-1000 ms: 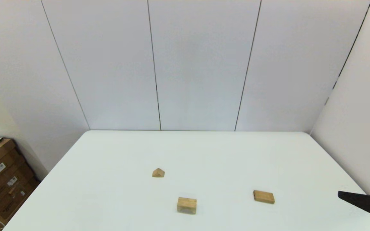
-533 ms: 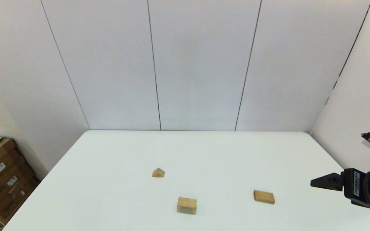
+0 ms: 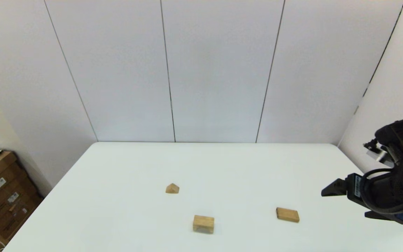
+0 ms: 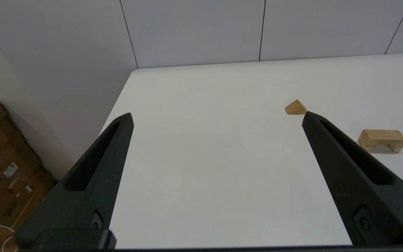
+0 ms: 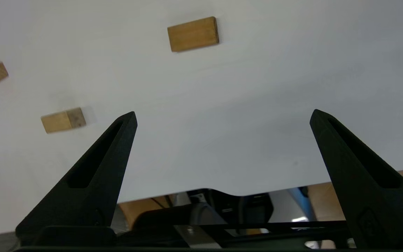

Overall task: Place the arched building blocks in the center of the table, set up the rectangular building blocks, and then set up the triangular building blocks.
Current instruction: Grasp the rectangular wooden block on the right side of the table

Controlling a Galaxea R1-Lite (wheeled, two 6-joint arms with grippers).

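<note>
The right gripper point(image 5: 222, 115) hangs in the air over the right side of the large white rectangular table point(image 3: 222, 164), its two long black fingers spread wide with nothing between them. Nearest to it lies the thin flat light-brown wooden slab point(image 3: 287, 214) — the rectangular block — flat on the tabletop ahead of the fingertips, apart from them and untouched. Farther off in the same direction sits the chunky light-brown wooden arched block point(image 3: 203, 224), near the table's front edge, and beyond that, well apart from the gripper, the small light-brown wooden triangular prism point(image 3: 172, 188) stands with its peak up. In the left wrist view the arched block point(image 4: 382, 139) rests with its curved cut-out facing down onto the table. The left gripper point(image 4: 217, 117) is held off by the table's left side, fingers likewise wide and empty — the triangular prism point(image 4: 295, 107) shows close by the tip of one finger point(image 4: 341, 157) in that view, though it lies well beyond it on the table.
</note>
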